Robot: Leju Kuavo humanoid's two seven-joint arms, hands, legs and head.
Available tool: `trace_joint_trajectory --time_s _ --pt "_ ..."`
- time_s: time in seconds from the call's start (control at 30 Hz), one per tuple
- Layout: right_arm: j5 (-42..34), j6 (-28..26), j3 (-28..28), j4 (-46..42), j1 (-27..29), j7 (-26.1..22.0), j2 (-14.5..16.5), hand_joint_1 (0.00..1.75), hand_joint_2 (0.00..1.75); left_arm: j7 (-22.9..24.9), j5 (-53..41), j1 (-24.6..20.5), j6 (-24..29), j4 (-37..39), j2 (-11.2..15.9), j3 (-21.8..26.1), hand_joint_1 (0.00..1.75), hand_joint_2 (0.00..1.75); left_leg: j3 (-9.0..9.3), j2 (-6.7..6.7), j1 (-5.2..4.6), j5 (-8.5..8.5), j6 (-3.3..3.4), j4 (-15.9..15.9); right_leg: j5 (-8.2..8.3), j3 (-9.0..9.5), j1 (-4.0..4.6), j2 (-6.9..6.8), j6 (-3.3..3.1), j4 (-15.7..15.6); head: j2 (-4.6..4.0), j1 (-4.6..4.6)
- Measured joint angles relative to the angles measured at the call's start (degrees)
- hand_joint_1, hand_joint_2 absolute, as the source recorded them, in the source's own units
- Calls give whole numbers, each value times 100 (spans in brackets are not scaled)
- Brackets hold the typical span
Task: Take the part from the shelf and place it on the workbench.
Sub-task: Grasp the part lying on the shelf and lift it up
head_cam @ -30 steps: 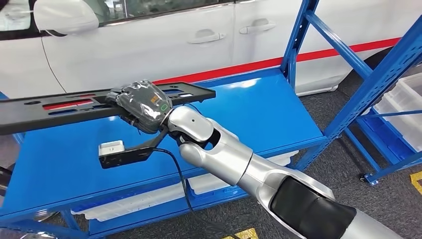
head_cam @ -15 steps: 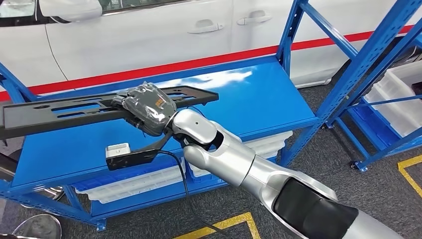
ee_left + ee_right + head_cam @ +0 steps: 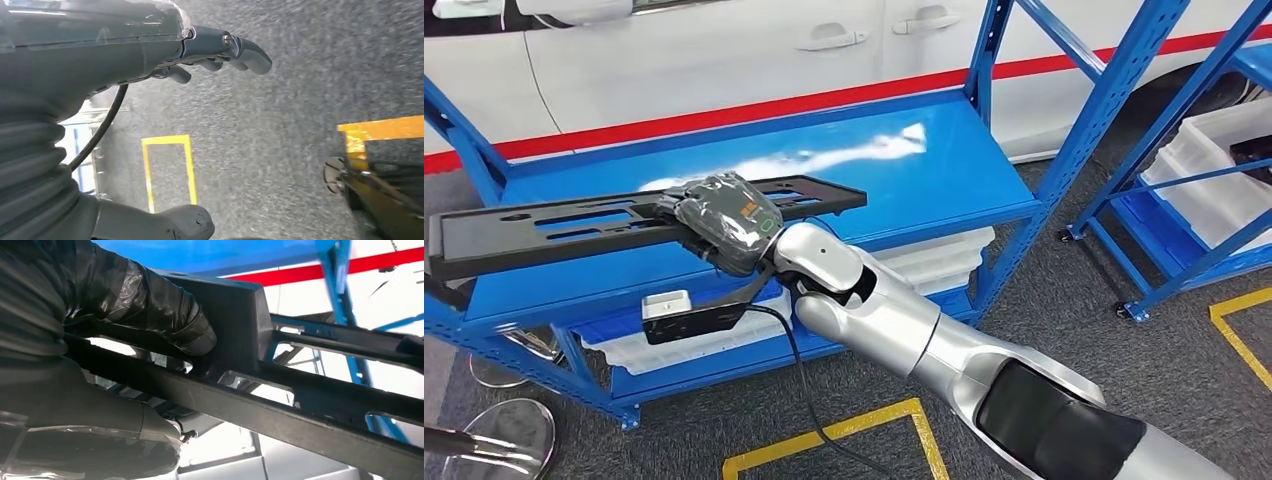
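The right hand [image 3: 724, 222], wrapped in clear film, grips the long black part [image 3: 554, 228] right of its middle, fingers [image 3: 165, 315] curled over the top and thumb underneath. The part is held level above the blue shelf [image 3: 854, 165], clear of its surface, with a white car [image 3: 724, 50] behind. The left hand [image 3: 200, 55] hangs over grey floor [image 3: 280, 125] with yellow lines, fingers loosely apart, holding nothing.

The part [image 3: 624, 220] is lying across above the shelf [image 3: 944, 170], reaching to the left, and the right hand [image 3: 724, 220] is gripping it right of its middle. A car [image 3: 724, 60] is standing behind the shelf. Bins [image 3: 944, 255] are sitting on the lower level.
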Motion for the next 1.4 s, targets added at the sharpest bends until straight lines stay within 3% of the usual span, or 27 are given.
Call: trace_joint_trajectory --time_s 0.1,0.13,0.23,0.27,0.3,0.33,0.4,0.47,0.53,0.6,0.63,0.67,0.73,0.77,0.8,0.83,0.9,0.97,1.03,1.1,1.13,1.17,1.2,1.27,1.3,1.37,1.4 --pt "-2 -4 -1 -25 13 2 -40 175 175 -7 -4 0 1 0 -8 9 0 175 -45 5 -11 114 153 -115 75 -29 -10 8 108 -27 0 1" --pt "-7 -5 -3 -44 21 2 -76 175 175 -8 -10 -2 3 0 -13 10 0 175 -96 22 -3 191 215 -130 -68 -79 -13 17 133 64 0 1" --pt "-165 4 -47 -263 107 -21 -359 175 175 -10 -55 -1 68 0 -30 13 0 175 -349 50 -10 431 330 -137 -940 -343 -23 35 177 972 0 2" --pt "-255 20 -77 -393 163 -46 -508 175 175 -11 -71 5 98 0 -37 14 0 175 -454 47 -20 508 338 -130 -1109 -399 -24 36 191 1332 0 2" --pt "-340 42 -110 -533 225 -78 -672 175 175 -14 -88 11 120 0 -47 14 0 175 -557 45 -31 580 340 -120 -1128 -394 -24 36 199 1571 0 1" --pt "-410 67 -146 -668 288 -114 -830 175 175 -22 -105 15 133 0 -56 15 0 175 -659 43 -41 648 338 -107 -1031 -309 -22 36 197 1647 0 1" --pt "-504 110 -237 -899 394 -170 -1143 175 175 -43 -148 17 137 0 -74 15 0 175 -837 33 -62 769 322 -73 -770 158 -3 36 142 1204 0 1" --pt "-551 131 -352 -1122 481 -215 -1402 175 175 -56 -184 18 127 0 -96 15 0 175 -962 34 -94 875 286 -39 -815 788 34 24 66 368 0 0" --pt "-574 138 -460 -1319 566 -252 -1594 175 175 -58 -216 15 113 0 -109 15 0 175 -1009 53 -106 989 239 -55 -912 1060 69 10 31 -99 1 -1" --pt "-586 147 -528 -1445 656 -274 -1751 175 175 -56 -237 15 104 0 -102 14 0 175 -1042 59 -102 1038 180 -75 -803 993 50 -12 -21 -158 1 0" --pt "-589 151 -545 -1484 696 -278 -1809 175 175 -54 -243 16 102 0 -98 13 0 175 -1082 55 -99 939 152 -15 -736 944 32 -27 -68 -172 1 -1" --pt "-587 155 -556 -1520 740 -282 -1853 175 175 -49 -243 21 100 0 -95 13 0 175 -1151 49 -91 713 122 159 -657 876 12 -39 -112 -189 0 -1" --pt "-572 149 -565 -1593 829 -289 -1906 175 175 -31 -242 24 98 0 -88 14 0 175 -1325 45 -54 90 69 841 -502 697 6 -40 -156 -189 0 -2" --pt "-558 143 -568 -1628 879 -293 -1928 175 175 -21 -241 23 96 0 -86 14 0 175 -1391 45 -38 -132 42 1235 -422 596 6 -36 -153 -184 0 -2" --pt "-538 135 -570 -1658 929 -296 -1950 175 175 -13 -240 19 93 0 -85 15 0 175 -1398 45 -26 -194 20 1533 -347 497 6 -36 -143 -176 0 -2" --pt "-519 129 -571 -1681 978 -296 -1971 175 175 -5 -239 13 90 0 -83 15 0 175 -1324 45 -17 -108 7 1663 -276 397 6 -40 -129 -164 0 -2" --pt "-478 114 -571 -1732 1060 -295 -2011 175 175 5 -239 3 87 0 -75 15 0 175 -881 45 -6 201 13 1352 -144 206 5 -46 -94 -125 0 -2" --pt "-445 93 -588 -1805 1114 -294 -2048 175 175 11 -244 -5 87 0 -63 15 0 175 -150 43 -23 128 63 459 -38 76 15 -47 -44 -74 0 -1" --pt "-423 61 -627 -1869 1155 -294 -2090 175 175 6 -256 -13 87 0 -56 15 0 175 249 39 -59 -81 116 -137 69 46 11 -60 24 -73 0 0" --pt "-419 36 -669 -1906 1197 -295 -2155 175 175 -12 -284 -14 88 0 -58 13 0 175 207 44 -65 -9 179 -220 163 41 -7 -65 98 -109 0 0" --pt "-417 30 -691 -1926 1224 -295 -2193 175 175 -28 -300 -16 90 0 -60 12 0 175 156 54 -57 65 226 -241 83 5 -16 -47 132 -68 0 0" --pt "-416 28 -717 -1947 1255 -296 -2240 175 175 -43 -315 -17 95 0 -60 11 0 175 97 66 -45 151 274 -262 -100 -51 -21 -28 159 51 0 1" --pt "-415 27 -751 -1972 1289 -299 -2289 175 175 -63 -331 -19 103 0 -60 11 0 175 16 78 -36 239 311 -272 -402 -134 -30 -10 182 305 0 1" --pt "-415 27 -831 -2031 1361 -311 -2377 175 175 -109 -360 -20 119 0 -56 11 0 175 -191 82 -50 404 347 -259 -972 -304 -34 2 225 1046 0 1" --pt "-415 27 -872 -2060 1401 -319 -2419 175 175 -132 -374 -19 123 0 -55 11 0 175 -313 80 -55 485 346 -242 -1079 -342 -34 2 242 1382 0 1" --pt "-415 28 -941 -2114 1471 -332 -2487 175 175 -160 -393 -17 125 0 -54 11 0 175 -544 77 -58 618 328 -187 -885 -186 -36 3 254 1560 0 1" --pt "-415 29 -966 -2140 1496 -337 -2510 175 175 -165 -401 -17 125 0 -54 10 0 175 -652 77 -58 673 310 -148 -736 46 -40 3 250 1348 0 1"
